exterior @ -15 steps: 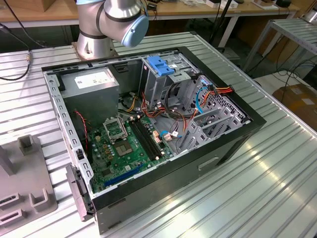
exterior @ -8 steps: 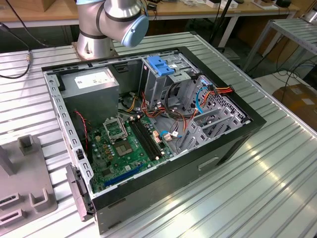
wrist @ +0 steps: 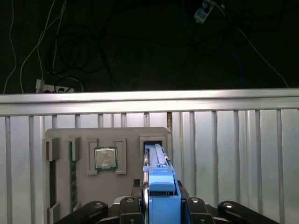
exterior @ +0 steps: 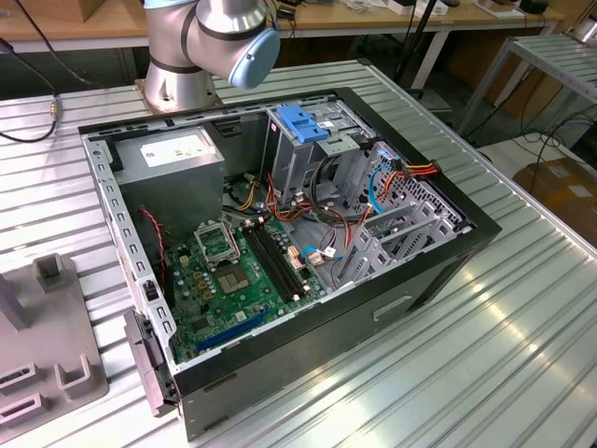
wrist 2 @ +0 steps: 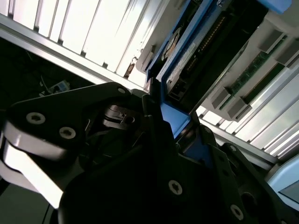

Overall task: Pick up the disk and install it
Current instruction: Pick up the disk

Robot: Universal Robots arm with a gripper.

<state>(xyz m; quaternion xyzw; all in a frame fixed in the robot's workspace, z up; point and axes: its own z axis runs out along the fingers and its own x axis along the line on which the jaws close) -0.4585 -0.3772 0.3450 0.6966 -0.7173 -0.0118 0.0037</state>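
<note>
The disk (wrist: pixel 156 156) hangs on edge above the grey fixture tray (wrist: pixel 93 135), with its blue plastic frame toward the camera. My gripper (wrist: pixel 161 207) has a black finger tight against each side of the frame, shut on it. In the second wrist view the disk (wrist 2: pixel 187 58) shows its dark side and a row of connector pins, with the blue frame running down between the fingers of my gripper (wrist 2: pixel 175 126). In the exterior view the open computer case (exterior: pixel 438 271) lies on the slatted table, with the arm's base (exterior: pixel 201 47) behind it.
Inside the case are a drive cage with a blue handle (exterior: pixel 303 121), a grey box with a white sticker (exterior: pixel 173 154), a motherboard (exterior: pixel 242 271) and loose cables (exterior: pixel 373 187). The tray holds a processor chip (wrist: pixel 105 157) and memory sticks (wrist: pixel 73 172). The table edge (wrist: pixel 149 100) lies beyond the tray.
</note>
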